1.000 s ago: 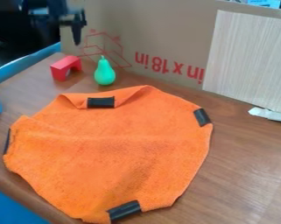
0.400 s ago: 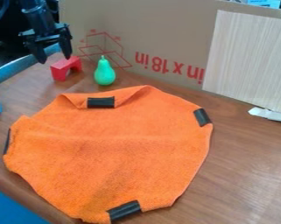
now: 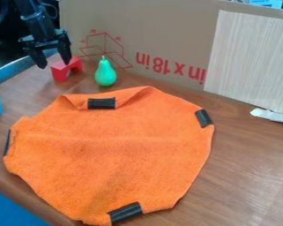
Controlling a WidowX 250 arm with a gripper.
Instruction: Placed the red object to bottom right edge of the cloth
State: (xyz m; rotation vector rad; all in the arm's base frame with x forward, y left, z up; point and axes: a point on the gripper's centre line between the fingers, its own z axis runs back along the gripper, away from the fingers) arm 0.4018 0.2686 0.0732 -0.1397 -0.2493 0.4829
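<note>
In the camera view, the gripper [image 3: 54, 65] hangs at upper left, its fingers [image 3: 65, 52] spread well apart with nothing held between them. The red block [image 3: 60, 73] stands on the worktop [image 3: 249, 167] just below and to the right of the fingertips, one of which overlaps its top in the view; whether they touch, I cannot tell. The worktop's left rear edge slants close by the fingers, and the cardboard [image 3: 167, 39] rises behind them to the right, so the wider stretch of worktop lies toward the viewer. The green pear [image 3: 105, 76] stands right of the fingers, near the block; the orange cloth [image 3: 117, 145] spreads below them, a strip of wood separating it from the block. The cloth's bottom right edge is well apart from the fingers, with more worktop beyond it. Since the previous frame the fingers have come slightly lower, while block, pear and cloth have kept their places. The block is a small arch, upright on its legs, its long axis running from lower left to upper right, its notch opening downward.
</note>
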